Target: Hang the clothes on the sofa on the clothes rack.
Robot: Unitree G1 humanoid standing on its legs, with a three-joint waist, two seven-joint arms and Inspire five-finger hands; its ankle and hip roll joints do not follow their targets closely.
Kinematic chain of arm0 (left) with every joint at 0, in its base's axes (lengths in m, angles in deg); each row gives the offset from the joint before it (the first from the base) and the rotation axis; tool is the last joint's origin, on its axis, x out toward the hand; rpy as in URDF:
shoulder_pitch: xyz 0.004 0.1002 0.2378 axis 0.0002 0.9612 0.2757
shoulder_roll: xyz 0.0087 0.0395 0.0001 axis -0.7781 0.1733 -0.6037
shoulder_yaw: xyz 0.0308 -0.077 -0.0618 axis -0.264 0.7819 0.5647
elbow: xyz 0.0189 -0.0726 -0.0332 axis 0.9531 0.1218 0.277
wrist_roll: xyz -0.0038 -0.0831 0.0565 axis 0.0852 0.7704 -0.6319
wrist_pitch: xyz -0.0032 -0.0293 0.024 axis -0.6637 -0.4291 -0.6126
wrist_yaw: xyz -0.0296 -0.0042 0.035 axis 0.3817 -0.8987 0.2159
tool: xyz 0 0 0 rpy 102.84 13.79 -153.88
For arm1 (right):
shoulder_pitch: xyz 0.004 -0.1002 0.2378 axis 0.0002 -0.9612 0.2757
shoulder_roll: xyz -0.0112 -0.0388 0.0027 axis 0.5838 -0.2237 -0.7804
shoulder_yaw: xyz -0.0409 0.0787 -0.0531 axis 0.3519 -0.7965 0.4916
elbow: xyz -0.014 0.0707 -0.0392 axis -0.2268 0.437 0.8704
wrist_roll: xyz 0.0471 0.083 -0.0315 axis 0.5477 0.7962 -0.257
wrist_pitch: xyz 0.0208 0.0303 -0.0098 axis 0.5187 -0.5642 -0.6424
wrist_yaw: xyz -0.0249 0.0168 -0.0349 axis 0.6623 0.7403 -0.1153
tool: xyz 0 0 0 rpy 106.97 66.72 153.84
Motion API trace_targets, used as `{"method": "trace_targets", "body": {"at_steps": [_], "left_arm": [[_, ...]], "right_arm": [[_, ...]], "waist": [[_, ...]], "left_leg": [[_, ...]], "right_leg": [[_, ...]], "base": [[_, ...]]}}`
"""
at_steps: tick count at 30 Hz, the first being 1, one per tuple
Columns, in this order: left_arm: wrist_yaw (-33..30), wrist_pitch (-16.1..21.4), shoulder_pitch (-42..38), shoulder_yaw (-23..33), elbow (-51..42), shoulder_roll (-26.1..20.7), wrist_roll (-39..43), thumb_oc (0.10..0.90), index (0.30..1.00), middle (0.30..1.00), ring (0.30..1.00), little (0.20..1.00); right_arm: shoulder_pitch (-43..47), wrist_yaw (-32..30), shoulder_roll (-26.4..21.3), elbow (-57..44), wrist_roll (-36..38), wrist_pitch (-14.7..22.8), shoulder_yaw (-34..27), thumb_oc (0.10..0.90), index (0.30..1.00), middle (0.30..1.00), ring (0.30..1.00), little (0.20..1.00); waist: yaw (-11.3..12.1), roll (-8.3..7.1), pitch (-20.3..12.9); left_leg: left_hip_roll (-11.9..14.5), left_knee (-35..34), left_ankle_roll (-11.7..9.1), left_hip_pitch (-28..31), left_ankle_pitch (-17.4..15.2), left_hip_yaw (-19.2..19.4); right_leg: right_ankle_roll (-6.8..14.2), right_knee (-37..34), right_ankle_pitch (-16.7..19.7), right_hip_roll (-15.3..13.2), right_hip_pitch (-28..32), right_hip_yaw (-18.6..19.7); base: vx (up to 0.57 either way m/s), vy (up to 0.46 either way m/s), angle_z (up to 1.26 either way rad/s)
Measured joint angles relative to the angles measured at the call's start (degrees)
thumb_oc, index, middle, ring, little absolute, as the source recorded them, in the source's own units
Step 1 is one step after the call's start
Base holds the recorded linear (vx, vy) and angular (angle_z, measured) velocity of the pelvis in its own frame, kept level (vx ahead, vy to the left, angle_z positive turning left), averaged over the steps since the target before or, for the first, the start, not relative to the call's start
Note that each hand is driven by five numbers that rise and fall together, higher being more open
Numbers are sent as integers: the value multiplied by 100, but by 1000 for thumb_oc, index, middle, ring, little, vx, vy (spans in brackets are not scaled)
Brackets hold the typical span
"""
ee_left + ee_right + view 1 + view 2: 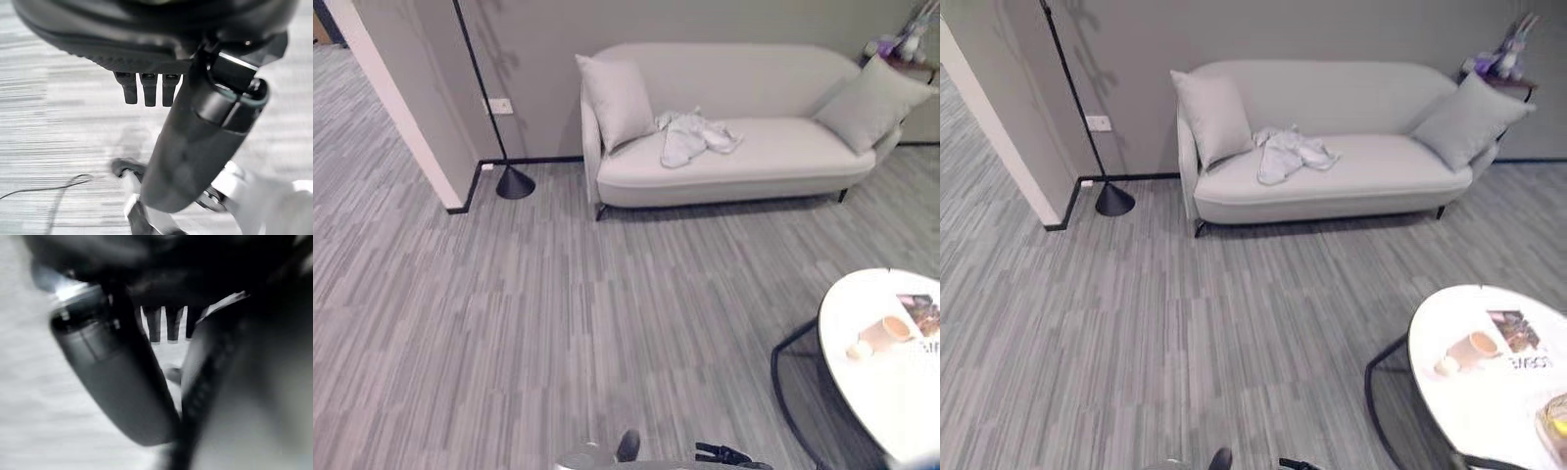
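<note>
A crumpled pale grey-white garment (690, 137) lies on the seat of the light grey sofa (773, 166), just right of the left cushion (617, 98). The sofa stands against the far wall, well away from me across the carpet. A thin black pole on a cone-shaped base (514, 181) rises by the wall to the sofa's left. My left hand (146, 39) hangs over the floor with straight fingers (146, 90) and holds nothing. My right hand (171, 274) hangs the same way, its fingers (172, 325) straight and empty.
A second cushion (871, 103) leans at the sofa's right end. A round white table (891, 392) on a black frame stands at the near right with a cup (886, 331) and a magazine. A wall corner (401, 108) juts out at the left. A plush toy (1503, 59) sits at the back right.
</note>
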Motion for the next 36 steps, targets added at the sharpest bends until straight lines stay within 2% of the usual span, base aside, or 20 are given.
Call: {"method": "trace_targets", "body": {"at_steps": [1, 4, 5, 7, 8, 10, 13, 16, 18, 20, 22, 23, 25, 26, 29, 31, 32, 33, 34, 36], "left_arm": [[-51, -8, 9, -348, -23, -28, -227, 800, 900, 900, 900, 900], [-128, 22, -127, -230, -181, -230, -301, 800, 900, 900, 900, 900], [-202, -59, -381, -272, -510, -369, -289, 800, 900, 900, 900, 900], [-222, 12, -663, -289, -719, -459, -273, 800, 900, 900, 900, 900], [-331, 148, -963, -241, -826, -508, -241, 800, 900, 900, 900, 900], [-372, 218, -1170, -128, -832, -459, -204, 800, 900, 900, 900, 900], [-378, 401, -1275, -76, -837, -199, -187, 800, 900, 900, 900, 900], [-279, 390, -1138, -69, -574, 234, -94, 800, 900, 900, 900, 900], [-181, 402, -1013, 99, -424, 155, -91, 800, 900, 900, 900, 900], [-270, 389, -817, 384, -423, 53, -17, 800, 900, 900, 900, 900], [-371, 316, -690, 606, -375, 34, 54, 800, 900, 900, 900, 900], [-396, 297, -702, 615, -376, 26, 141, 800, 900, 900, 900, 900], [-500, 224, -587, 589, -628, -9, 167, 800, 900, 900, 900, 900], [-585, 260, -619, 588, -786, -56, 171, 800, 900, 900, 900, 900], [-784, 274, -631, 433, -1216, -247, 170, 800, 900, 900, 900, 900], [-814, 300, -602, 330, -1300, -213, 174, 800, 900, 900, 900, 900], [-805, 306, -665, 314, -1240, -132, 179, 800, 900, 900, 900, 900], [-797, 345, -645, 274, -1243, -39, 217, 800, 900, 900, 900, 900], [-780, 382, -574, 274, -1236, -28, 224, 800, 900, 900, 900, 900], [-708, 376, -664, 337, -1153, -128, 224, 800, 900, 900, 900, 900]], "right_arm": [[-6, -88, -64, -73, 2, 63, 15, 800, 900, 900, 900, 900], [43, -104, -205, -262, 65, 155, 51, 800, 900, 900, 900, 900], [109, -68, -192, -314, 242, 101, -137, 800, 900, 900, 900, 900], [183, -27, -134, -299, 307, 28, -235, 800, 900, 900, 900, 900], [235, 19, -95, -295, 526, -19, -296, 800, 900, 900, 900, 900], [280, 14, -38, -162, 710, -96, -358, 800, 900, 900, 900, 900], [242, -51, -65, -32, 1014, -242, -591, 800, 900, 900, 900, 900], [107, -116, -132, -110, 1069, -246, -542, 800, 900, 900, 900, 900], [40, -164, -155, -406, 432, -258, 13, 800, 900, 900, 900, 900], [47, -206, -197, -728, -195, -236, 553, 800, 900, 900, 900, 900], [148, -255, -251, -1388, -825, -237, 943, 800, 900, 900, 900, 900], [127, -267, -370, -1799, -1243, -205, 1332, 800, 900, 900, 900, 900], [268, -292, -201, -1922, -1626, -198, 1346, 800, 900, 900, 900, 900], [401, -358, -99, -1858, -1779, -188, 1517, 800, 900, 900, 900, 900], [589, -417, 59, -1392, -2096, -248, 1718, 800, 900, 900, 900, 900], [472, -471, -12, -1120, -2078, -250, 1739, 800, 900, 900, 900, 900], [438, -455, -92, -846, -1994, -258, 1708, 800, 900, 900, 900, 900], [419, -383, -241, -760, -1961, -300, 1578, 800, 900, 900, 900, 900], [369, -399, -241, -615, -1898, -276, 1468, 800, 900, 900, 900, 900], [418, -294, -148, -537, -1739, -233, 1388, 800, 900, 900, 900, 900]], "waist": [[-20, 153, -74], [-215, 463, -193], [-383, 736, -164], [-413, 836, -119], [-379, 835, -33], [-441, 845, -84], [-483, 765, -103], [-486, 842, -74], [-434, 701, -90], [-272, 598, -139], [-254, 651, -90], [-261, 719, 30], [-141, 673, 180], [7, 602, 383], [47, 291, 682], [23, 412, 664], [-153, 515, 589], [-134, 824, 466], [-78, 806, 444], [-118, 653, 386]], "left_leg": [[59, 55, -20, 137, -60, -22], [366, 110, -204, 364, -233, -196], [717, 140, -574, 493, -482, -414], [888, 34, -679, 606, -549, -390], [919, -85, -771, 872, -607, -185], [934, -199, -1011, 1105, -825, -105], [708, -264, -1101, 1544, -886, 110], [643, 640, -1393, 1596, -1260, 23], [1263, 1203, -1533, 1308, -1577, 34], [1382, 1971, -1747, 940, -1644, 0], [1424, 3233, -1923, 313, -1609, 162], [1447, 4345, -1841, -232, -1256, 274], [1619, 5231, -1817, -976, -1238, 386], [1955, 5396, -1518, -1400, -1303, 692], [2012, 4052, -1519, -1888, -1138, 841], [1861, 2819, -1510, -1933, -916, 806], [1593, 1535, -1501, -1704, -734, 718], [1546, 678, -1360, -1509, -164, 659], [1425, 260, -1289, -1200, 549, 620], [1260, -160, -1193, -938, 701, 531]], "right_leg": [[-213, -67, -140, -26, -236, -2], [-263, -1192, -176, 481, -684, -53], [-266, -2554, -184, 1242, -760, 21], [-171, -3693, -117, 1711, -895, -109], [-206, -4879, 121, 2137, -981, 1], [-211, -6055, 455, 2548, -949, 488], [-503, -6150, 1039, 2574, -1042, 597], [-1301, -6692, 2127, 2566, -298, 667], [-1306, -6718, 2048, 2584, 72, 693], [-1232, -6762, 1940, 2583, 185, 755], [-1211, -6891, 1826, 2591, 395, 724], [-1160, -6993, 1788, 2581, 583, 726], [-1176, -6929, 1551, 2499, 704, 875], [-1126, -6966, 1547, 2361, 889, 861], [-825, -7067, 1337, 1749, 1339, 615], [-495, -7104, 1069, 1532, 1614, 444], [-302, -7094, 925, 1414, 1745, 254], [-111, -7099, 850, 1517, 1816, 249], [116, -7104, 797, 1407, 1991, 268], [21, -7091, 717, 1384, 1925, 269]], "base": [[94, -38, -3], [334, -162, 40], [319, -138, 71], [384, -163, 23], [438, -168, -24], [546, -174, -21], [504, -155, -20], [710, -299, 4], [899, -433, 58], [456, -254, 12], [339, -250, 26], [184, -181, 5], [308, -227, 3], [460, -174, 12], [331, 33, 33], [406, 120, 55], [390, 76, 60], [391, 78, 42], [685, 139, 16], [622, 120, 17]]}}
